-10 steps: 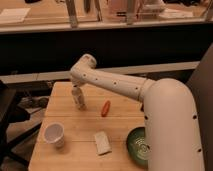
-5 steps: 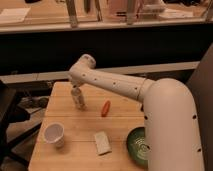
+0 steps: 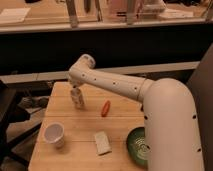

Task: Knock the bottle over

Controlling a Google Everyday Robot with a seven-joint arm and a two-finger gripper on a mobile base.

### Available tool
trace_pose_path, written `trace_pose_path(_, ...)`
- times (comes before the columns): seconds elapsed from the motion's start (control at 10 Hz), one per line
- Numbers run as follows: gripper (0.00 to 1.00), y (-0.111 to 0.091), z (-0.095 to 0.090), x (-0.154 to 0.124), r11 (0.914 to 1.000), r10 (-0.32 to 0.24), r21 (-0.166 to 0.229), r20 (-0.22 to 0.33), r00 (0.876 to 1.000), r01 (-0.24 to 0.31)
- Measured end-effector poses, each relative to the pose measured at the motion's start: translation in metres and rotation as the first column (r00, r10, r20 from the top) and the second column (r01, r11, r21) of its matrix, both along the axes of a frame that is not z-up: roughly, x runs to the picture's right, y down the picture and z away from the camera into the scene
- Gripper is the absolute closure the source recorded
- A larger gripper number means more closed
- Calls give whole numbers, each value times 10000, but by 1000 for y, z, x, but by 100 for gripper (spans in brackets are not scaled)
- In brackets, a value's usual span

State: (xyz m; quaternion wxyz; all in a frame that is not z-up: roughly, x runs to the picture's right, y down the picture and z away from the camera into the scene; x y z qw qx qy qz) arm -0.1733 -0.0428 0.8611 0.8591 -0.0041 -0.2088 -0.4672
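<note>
The bottle point(image 3: 77, 99) is small, slim and pale, and stands upright at the back left of the wooden table point(image 3: 75, 125). My white arm reaches in from the lower right, bends at a joint near the table's far edge and comes down to the bottle. My gripper point(image 3: 75, 90) is right at the top of the bottle, apparently touching it or just above it. The gripper is mostly hidden by the arm's last link.
An orange-red carrot-like object point(image 3: 105, 108) lies right of the bottle. A white paper cup point(image 3: 54, 134) stands at the front left. A pale rectangular pad point(image 3: 102, 142) lies at front centre and a green bowl point(image 3: 137, 146) at the front right. A dark chair point(image 3: 10, 115) is left of the table.
</note>
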Motion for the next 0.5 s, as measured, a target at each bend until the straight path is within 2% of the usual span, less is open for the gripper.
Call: trace_pose_path(0.5,98,-1,-2,-4,9999,-131,79,146,9998,130)
